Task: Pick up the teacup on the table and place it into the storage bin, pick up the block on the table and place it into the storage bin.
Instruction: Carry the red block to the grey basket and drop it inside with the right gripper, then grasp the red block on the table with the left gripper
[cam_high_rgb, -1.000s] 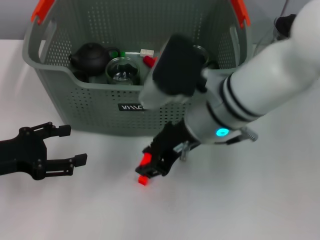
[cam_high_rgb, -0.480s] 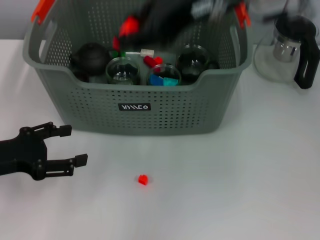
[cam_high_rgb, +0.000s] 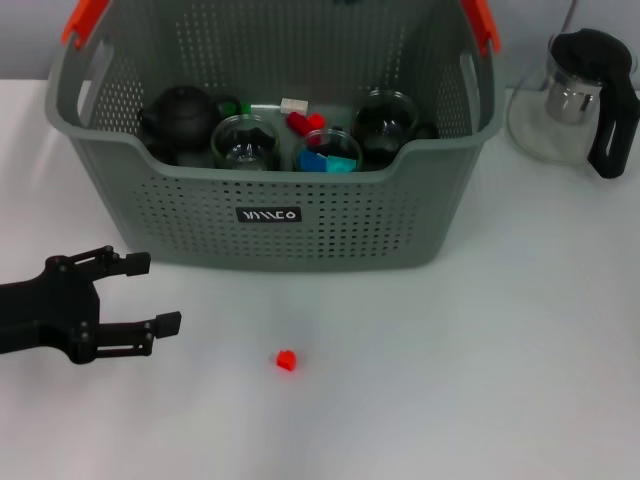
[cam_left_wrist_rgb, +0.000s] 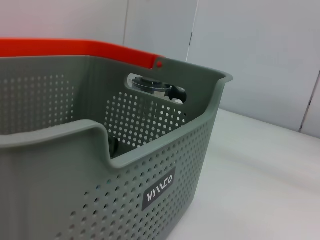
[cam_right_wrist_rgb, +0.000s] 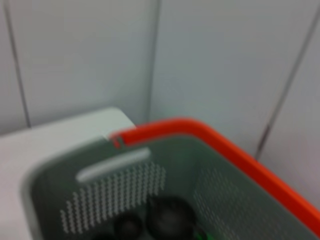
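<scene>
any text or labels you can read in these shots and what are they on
Small black label on the front wall of the storage bin: white stylised lettering, not clearly legible in the head view or the left wrist view; no sure reading.
Glass teapot beside the bin: no markings visible.
No other words, numbers or signs visible.

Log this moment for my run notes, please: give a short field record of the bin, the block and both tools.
storage bin: on the table, holding a dark teapot, glass cups and small coloured pieces
red block: on the table in front of the bin, untouched
left tool: open, low at the table's left, apart from the block
right tool: not in view
glass pitcher: right of the bin
</scene>
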